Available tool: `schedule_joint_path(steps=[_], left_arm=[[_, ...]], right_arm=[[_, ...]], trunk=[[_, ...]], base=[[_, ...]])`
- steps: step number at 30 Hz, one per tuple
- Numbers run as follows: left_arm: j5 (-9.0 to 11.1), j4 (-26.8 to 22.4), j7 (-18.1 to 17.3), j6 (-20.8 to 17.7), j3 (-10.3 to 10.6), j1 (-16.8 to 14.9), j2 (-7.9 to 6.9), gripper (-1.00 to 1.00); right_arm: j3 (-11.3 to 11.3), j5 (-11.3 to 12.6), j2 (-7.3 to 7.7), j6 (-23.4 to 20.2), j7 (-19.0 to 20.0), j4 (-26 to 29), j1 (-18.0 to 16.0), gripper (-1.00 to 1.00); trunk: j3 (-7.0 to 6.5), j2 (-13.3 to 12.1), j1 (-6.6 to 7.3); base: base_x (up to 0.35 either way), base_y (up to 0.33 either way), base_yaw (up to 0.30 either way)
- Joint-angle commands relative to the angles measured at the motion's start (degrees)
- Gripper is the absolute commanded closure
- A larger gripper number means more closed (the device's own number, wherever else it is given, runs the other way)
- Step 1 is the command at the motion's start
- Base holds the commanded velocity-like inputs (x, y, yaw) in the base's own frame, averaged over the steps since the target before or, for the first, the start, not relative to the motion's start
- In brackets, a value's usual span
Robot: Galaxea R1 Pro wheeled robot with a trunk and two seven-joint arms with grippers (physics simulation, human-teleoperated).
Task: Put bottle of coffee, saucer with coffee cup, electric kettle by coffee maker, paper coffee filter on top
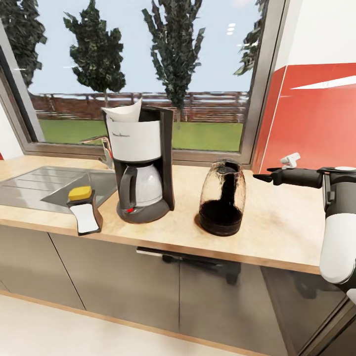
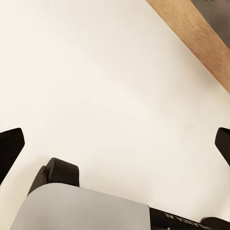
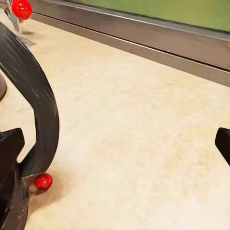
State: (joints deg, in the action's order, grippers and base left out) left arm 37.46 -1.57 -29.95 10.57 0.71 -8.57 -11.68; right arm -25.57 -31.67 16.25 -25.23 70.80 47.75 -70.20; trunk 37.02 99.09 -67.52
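Countertop, lower frame. Left: jar standing by sink. Centre: coffee maker, filter on top. Kettle beside it. Right: right gripper, fingers spread, empty. Left gripper likewise.

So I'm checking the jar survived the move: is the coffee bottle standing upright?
Upright. The bottle of coffee stands on the countertop, lid up, beside the coffee maker.

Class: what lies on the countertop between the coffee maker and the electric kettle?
Nothing: in the head view, bare countertop separates the coffee maker from the electric kettle.
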Motion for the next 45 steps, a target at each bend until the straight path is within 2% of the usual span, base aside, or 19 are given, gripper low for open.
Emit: schedule_joint_path(steps=[1, 25, 31, 45], left_arm=[[0.07, 0.08, -0.19, 0.21, 0.08, -0.04, -0.01, -1.0], [0.07, 0.06, -0.19, 0.22, 0.08, -0.04, -0.01, -1.0], [0.07, 0.01, -0.24, 0.23, 0.08, -0.04, -0.01, -1.0], [0.07, 0.0, -0.28, 0.24, 0.08, -0.04, -0.01, -1.0]], right_arm=[[-0.18, -0.33, -0.05, -0.52, 0.39, 0.06, -0.08, -1.0], [-0.1, -0.18, -0.08, -0.52, 0.49, 0.06, -0.05, -1.0], [-0.09, -0.15, -0.35, -0.44, 3.44, 0.06, -0.07, -1.0], [-0.09, -0.15, -0.43, -0.44, 3.73, 0.06, -0.08, -1.0]], trunk=[[0.06, 0.03, 0.0], [0.06, 0.03, 0.0], [0.06, 0.03, 0.0], [0.06, 0.03, 0.0]], base=[[0.021, 0.017, 0.0], [0.009, 0.018, 0.0], [0.0, 0.0, 0.0], [0.009, 0.0, 0.0]])
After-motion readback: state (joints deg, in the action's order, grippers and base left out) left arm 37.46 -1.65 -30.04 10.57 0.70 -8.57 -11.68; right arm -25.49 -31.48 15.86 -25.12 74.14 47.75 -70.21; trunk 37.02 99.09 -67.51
